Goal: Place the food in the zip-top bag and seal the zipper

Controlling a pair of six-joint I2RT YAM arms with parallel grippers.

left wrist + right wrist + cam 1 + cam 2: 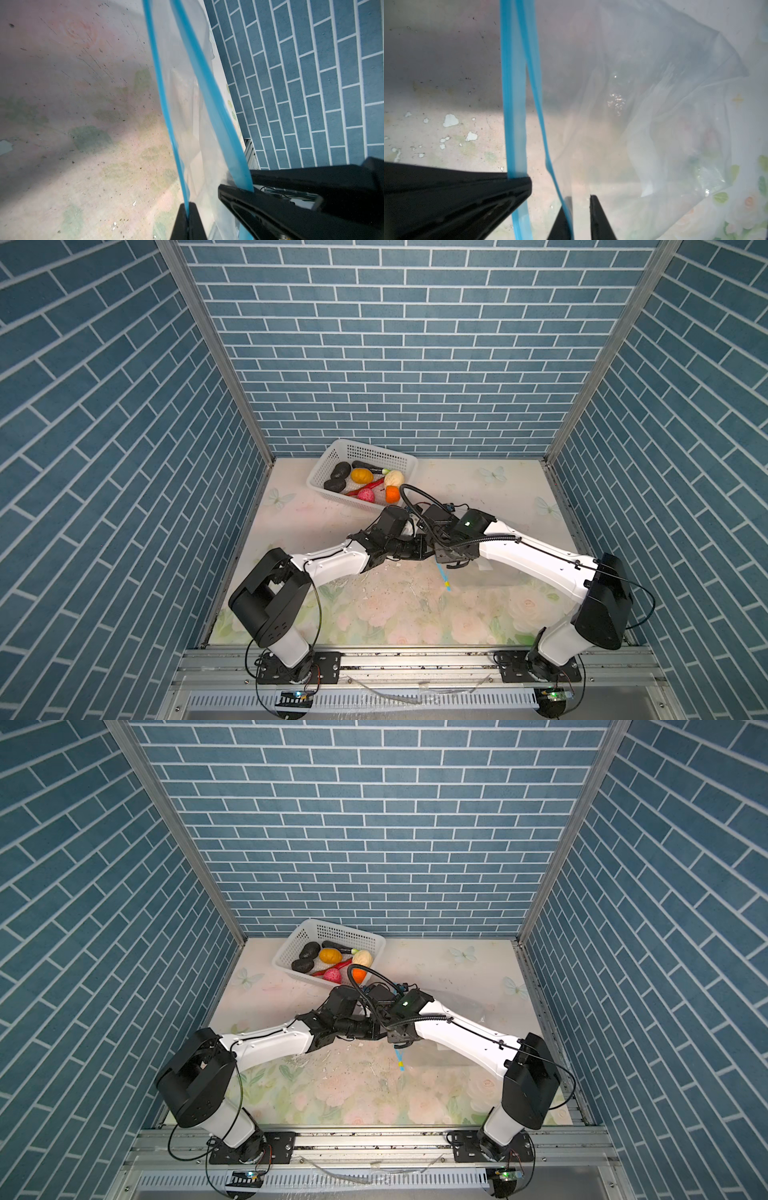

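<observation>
The clear zip-top bag (pixel 654 104) hangs with its mouth parted above the flowered table. Its zipper shows as two light blue strips (pixel 164 104). My left gripper (pixel 188 204) is shut on one strip. My right gripper (pixel 579 197) stands slightly open, with the other strip lying against one finger. In both top views the two wrists meet mid-table, and the zipper (pixel 441 572) dangles below them with its yellow slider (pixel 447 584). The food lies in the white basket (pixel 332 456): a yellow-orange lump (pixel 361 476), a cream one (pixel 394 478), an orange one (pixel 392 494), a pink one (pixel 366 494), a red chili and black pieces (pixel 342 469).
The basket stands at the back left of the table, near the blue brick back wall. The bag's body (pixel 490 572) lies partly under my right forearm. Brick side walls and metal posts close in the table. A metal rail (pixel 415 659) runs along the front.
</observation>
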